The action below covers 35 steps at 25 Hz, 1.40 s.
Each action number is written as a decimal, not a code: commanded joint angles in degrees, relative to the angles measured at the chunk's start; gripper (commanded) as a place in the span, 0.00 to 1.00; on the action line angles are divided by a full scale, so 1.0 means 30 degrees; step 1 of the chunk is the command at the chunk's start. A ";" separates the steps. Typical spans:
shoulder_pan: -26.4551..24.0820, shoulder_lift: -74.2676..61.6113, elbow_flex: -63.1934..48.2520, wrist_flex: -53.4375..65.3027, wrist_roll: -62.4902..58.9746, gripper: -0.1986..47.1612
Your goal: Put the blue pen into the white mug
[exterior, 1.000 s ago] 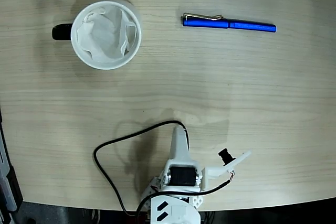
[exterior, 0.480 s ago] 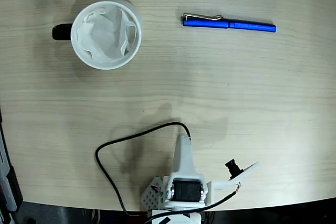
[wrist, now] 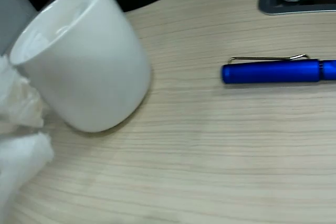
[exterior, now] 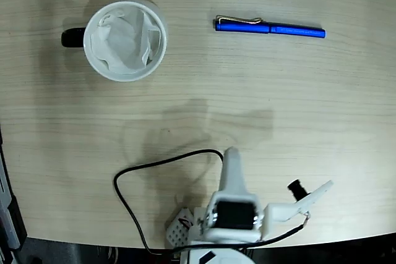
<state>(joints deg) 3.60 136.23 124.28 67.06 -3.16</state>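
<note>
With the blue pen [exterior: 270, 27] lying flat at upper right of the fixed view, well apart from the white mug [exterior: 125, 41], the gripper [exterior: 230, 164], its opening unreadable, should straddle the barrel crosswise.

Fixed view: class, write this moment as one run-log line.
slim metallic-blue pen: lying on table, right of mug | round white mug, black handle: upright, paper-lined, no pen inside | pincer: near bottom edge, holding nothing

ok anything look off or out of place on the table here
Mostly tidy. The one odd thing is the round white mug with a black handle: it is stuffed with crumpled white paper. The slim metallic-blue pen lies flat and intact, apart from the mug. Nothing spilled.
</note>
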 commanded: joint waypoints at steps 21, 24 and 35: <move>0.1816 -2.2529 -2.1211 0.7676 -0.0557 0.21; 0.1963 -2.4463 -2.3936 0.9082 -0.0557 0.26; 0.1992 -2.9150 -2.8564 0.9814 -0.0557 0.46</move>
<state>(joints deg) 8.88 48.69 42.10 94.92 -3.96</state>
